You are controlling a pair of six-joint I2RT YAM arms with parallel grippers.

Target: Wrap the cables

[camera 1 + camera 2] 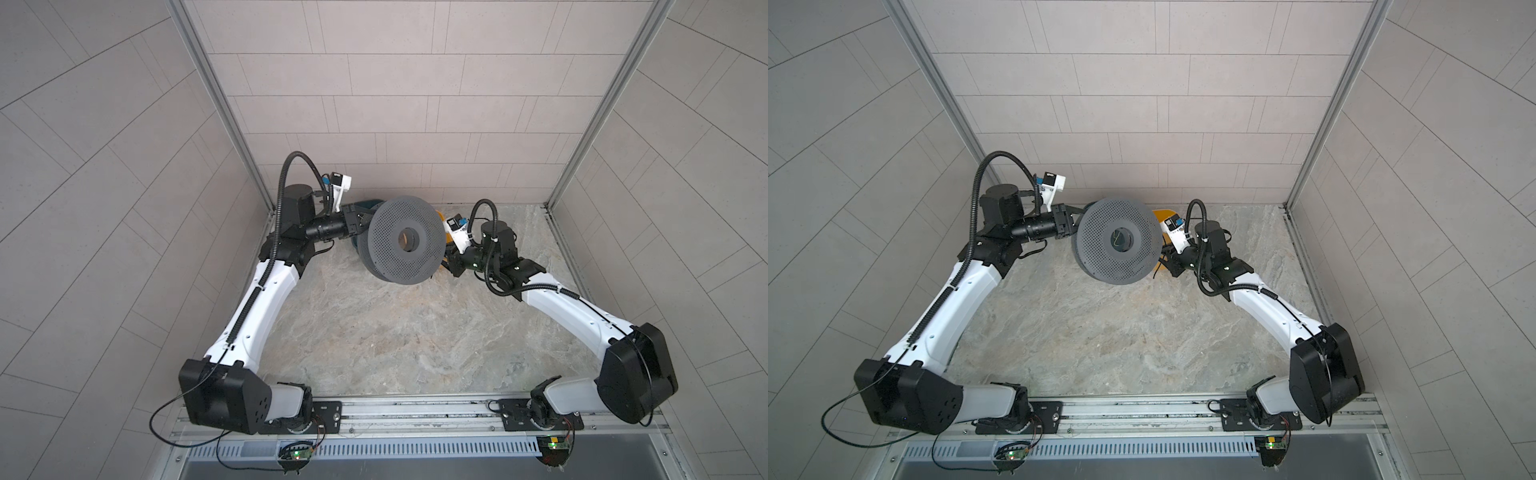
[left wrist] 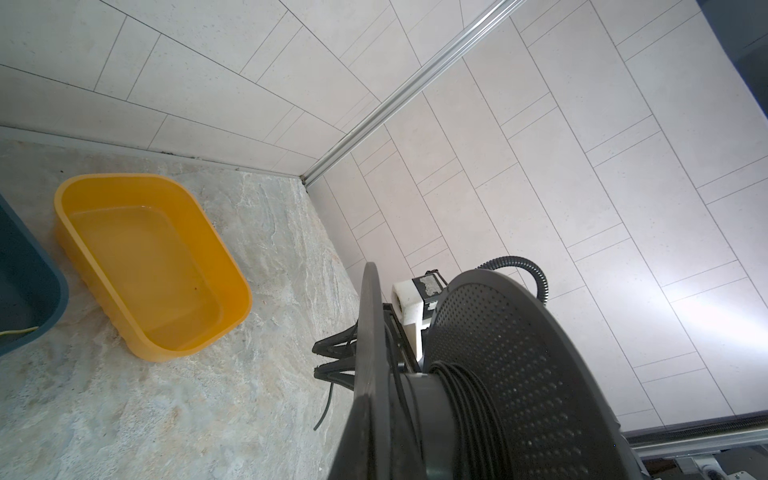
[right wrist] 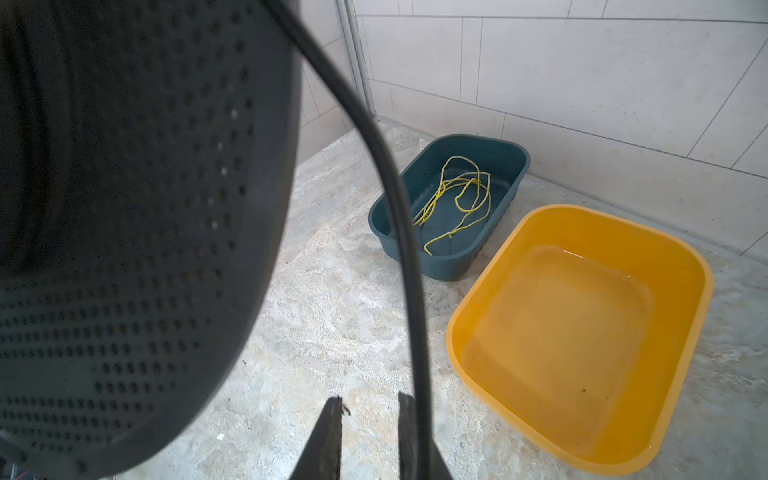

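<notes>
1. Where the rail (image 1: 415, 409) marks its near edge, the marbled grey desk (image 1: 395, 345) begins, boxed by tiled walls (image 1: 374, 83).
2. Mid-desk, the left gripper (image 1: 361, 221) clamps the raised perforated spool (image 1: 405, 241). Only the left wrist view shows black cable (image 2: 469, 399) wound on its hub.
3. The right gripper (image 3: 370, 401) has its jaws apart, with the cable's loose end hanging by them.
4. Near the far edge, a teal tub (image 3: 498, 143) holds yellow-green cord (image 3: 473, 181), beside a yellow tub (image 3: 573, 332).

- Spool (image 1: 405, 241): dark grey, flanges dotted with rows of small holes.
- Cable (image 3: 400, 216): glossy black, plain.
- One tub (image 3: 469, 316): orange-yellow.
- Other tub (image 3: 440, 266): dark teal.
- Cord (image 3: 473, 181): yellow-green.
- Tabletop (image 1: 395, 345): grey-beige, marbled.
</notes>
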